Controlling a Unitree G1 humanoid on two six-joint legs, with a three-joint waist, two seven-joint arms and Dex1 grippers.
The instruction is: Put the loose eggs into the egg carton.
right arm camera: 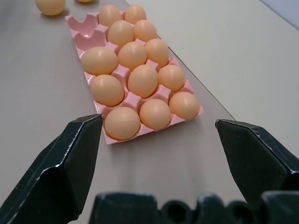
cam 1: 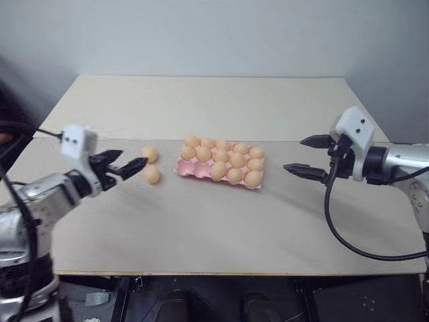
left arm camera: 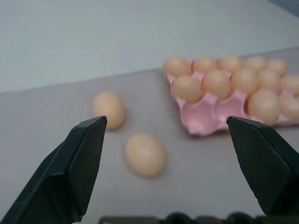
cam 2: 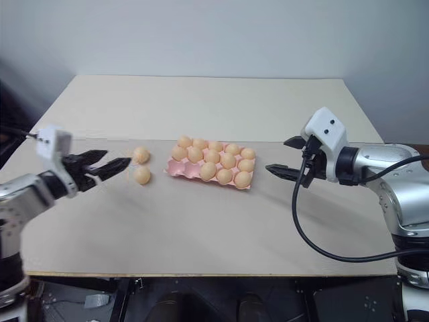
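Left wrist view shows the left claw (left arm camera: pixel 166 128) wide and empty facing two loose eggs (left arm camera: pixel 145 154) on the desk (cam 1: pixel 201 228) beside the nearly full egg carton (cam 1: pixel 184 168); a clumsy nudge could roll one away.

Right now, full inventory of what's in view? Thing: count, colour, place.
loose eggs: 2, tan-orange, on the table just left of the carton, one behind the other, apart from each other.
eggs in carton: 13, tan-orange, seated in cups.
egg carton: 1, pink, mid-table; two cups empty at its end nearest the loose eggs.
table: 1, beige top, carrying everything.
wall: pale grey, behind the table.
left gripper: black fingers, open, hovering by the loose eggs, holding nothing.
right gripper: black fingers, open, to the right of the carton, holding nothing.
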